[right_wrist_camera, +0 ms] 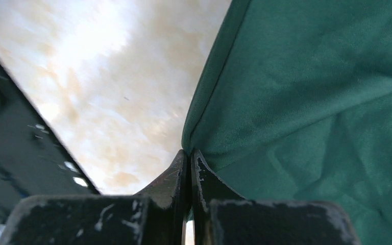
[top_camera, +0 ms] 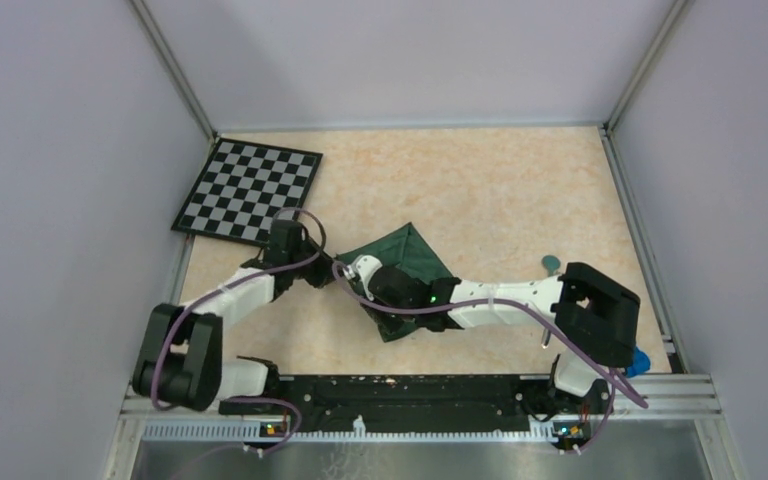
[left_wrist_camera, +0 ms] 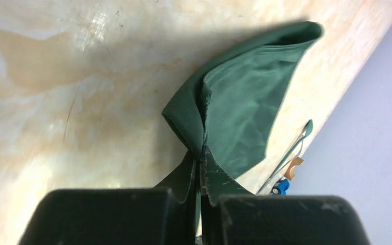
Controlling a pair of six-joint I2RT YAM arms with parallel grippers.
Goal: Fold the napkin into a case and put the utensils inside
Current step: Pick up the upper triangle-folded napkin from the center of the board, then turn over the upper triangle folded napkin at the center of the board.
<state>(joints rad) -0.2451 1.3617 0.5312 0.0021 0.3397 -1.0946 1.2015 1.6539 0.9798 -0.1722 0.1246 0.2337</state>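
The dark green napkin (top_camera: 407, 258) lies partly folded at the table's middle. My left gripper (top_camera: 326, 272) is shut on its left corner; in the left wrist view the napkin (left_wrist_camera: 240, 102) rises bunched from my left gripper (left_wrist_camera: 202, 153). My right gripper (top_camera: 360, 272) is shut on a nearby corner; in the right wrist view the napkin (right_wrist_camera: 311, 102) fills the right side above my right gripper (right_wrist_camera: 190, 153). The utensils (left_wrist_camera: 293, 150) lie far right, a teal head (top_camera: 551, 264) showing beside my right arm. No narrow case shows.
A black-and-white checkered board (top_camera: 248, 189) lies at the back left. A blue toy car (left_wrist_camera: 281, 187) and a tan wooden piece (left_wrist_camera: 292, 167) sit by the utensils; the car (top_camera: 640, 361) shows at the near right. Metal rails (top_camera: 640, 230) border the table.
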